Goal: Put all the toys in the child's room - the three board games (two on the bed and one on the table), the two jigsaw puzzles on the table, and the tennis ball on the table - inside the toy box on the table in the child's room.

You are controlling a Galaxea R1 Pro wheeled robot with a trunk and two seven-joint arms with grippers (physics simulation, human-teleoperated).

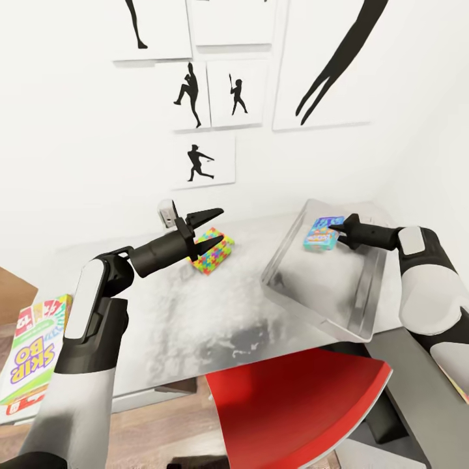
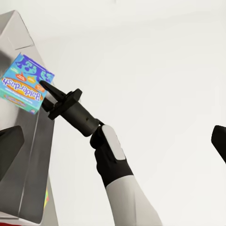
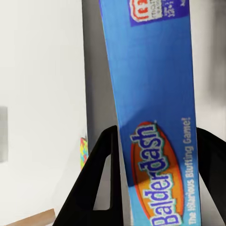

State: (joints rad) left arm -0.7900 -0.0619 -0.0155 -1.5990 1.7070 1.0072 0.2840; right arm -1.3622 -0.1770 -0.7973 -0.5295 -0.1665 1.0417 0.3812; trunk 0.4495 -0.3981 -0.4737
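My right gripper (image 1: 335, 235) is shut on a small blue "Balderdash" board game (image 1: 323, 233), held above the far end of the light grey toy box (image 1: 319, 290) on the table (image 1: 195, 312). The right wrist view has that box (image 3: 150, 94) upright between the fingers (image 3: 103, 183). The left wrist view catches the same box (image 2: 26, 87) at the right gripper's tips (image 2: 44, 92), over the bin (image 2: 23, 160). My left gripper (image 1: 220, 225) hangs open just above the multicolour jigsaw puzzles (image 1: 212, 253). A Skip-Bo box (image 1: 32, 352) lies at lower left. The tennis ball is out of view.
A red chair (image 1: 293, 404) stands against the table's near edge, under the toy box corner. A small white object (image 1: 167, 212) stands on the table behind my left gripper. Baseball-player prints (image 1: 195, 159) hang on the white wall. The dark grey desk section (image 1: 417, 371) runs under my right arm.
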